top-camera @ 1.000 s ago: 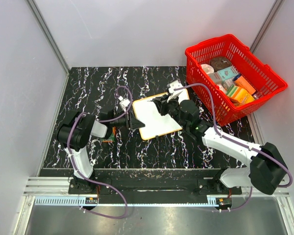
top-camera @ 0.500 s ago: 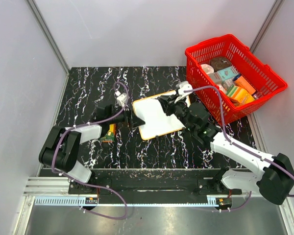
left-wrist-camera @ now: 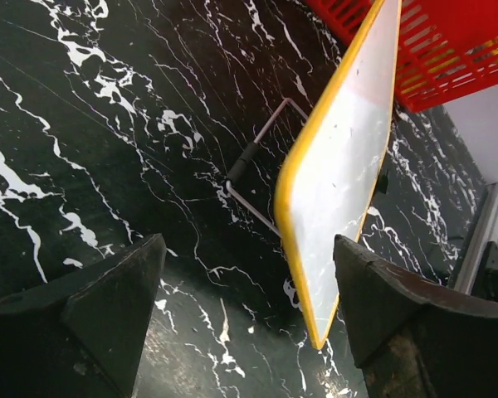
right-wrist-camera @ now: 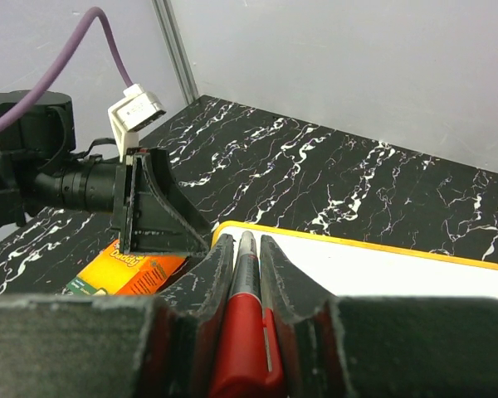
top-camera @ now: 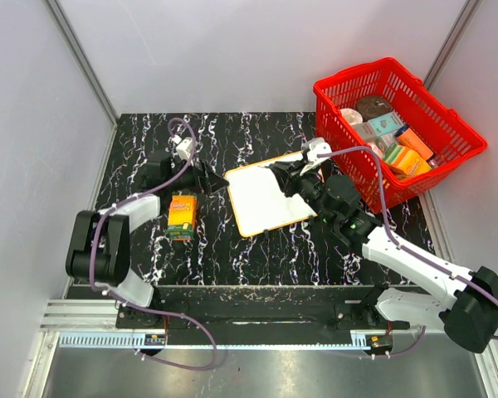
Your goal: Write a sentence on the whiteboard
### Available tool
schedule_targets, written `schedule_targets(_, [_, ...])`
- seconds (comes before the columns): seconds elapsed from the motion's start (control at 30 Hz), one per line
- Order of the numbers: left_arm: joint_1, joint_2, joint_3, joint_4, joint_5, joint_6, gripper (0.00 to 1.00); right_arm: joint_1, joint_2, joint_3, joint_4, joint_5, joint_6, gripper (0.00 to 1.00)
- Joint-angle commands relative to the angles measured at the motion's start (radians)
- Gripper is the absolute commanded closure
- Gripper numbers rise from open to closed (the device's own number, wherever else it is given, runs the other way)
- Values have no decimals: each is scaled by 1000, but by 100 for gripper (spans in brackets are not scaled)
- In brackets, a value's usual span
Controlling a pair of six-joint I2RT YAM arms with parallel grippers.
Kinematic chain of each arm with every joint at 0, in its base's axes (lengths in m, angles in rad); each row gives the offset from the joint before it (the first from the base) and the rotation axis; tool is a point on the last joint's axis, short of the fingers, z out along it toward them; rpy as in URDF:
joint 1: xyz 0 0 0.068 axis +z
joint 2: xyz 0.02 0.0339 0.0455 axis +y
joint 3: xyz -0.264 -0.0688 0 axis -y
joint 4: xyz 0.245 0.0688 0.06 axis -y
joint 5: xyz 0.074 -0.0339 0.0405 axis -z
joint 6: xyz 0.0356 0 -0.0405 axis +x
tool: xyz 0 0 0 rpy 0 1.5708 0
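Left arm (top-camera: 137, 209) and right arm (top-camera: 402, 259): white link shells, black joint housings. Left hand (top-camera: 216, 180) and right hand (top-camera: 280, 176): matte black, wedge-shaped fingers (left-wrist-camera: 108, 319) with dusty grey wear. White connector block (top-camera: 183, 149) on each wrist. Purple cable (top-camera: 213, 348) loops at the bases.

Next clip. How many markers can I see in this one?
1. A red marker is clamped in the right claw, tip pointing toward the whiteboard's edge. More could be hidden among the goods in the red basket.
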Motion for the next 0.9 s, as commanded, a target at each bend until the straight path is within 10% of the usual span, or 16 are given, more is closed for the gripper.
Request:
schedule_targets(0.0, [49,85,14,221,225,-65,16,3,-18,22,-15,-16,-2,100])
schedule_targets(0.47, [53,243,120,402,460,-160,39,1,39,54,-29,-22,1,100])
schedule_targets(0.87, [53,299,236,192,464,-45,76,3,70,66,-24,-23,0,100])
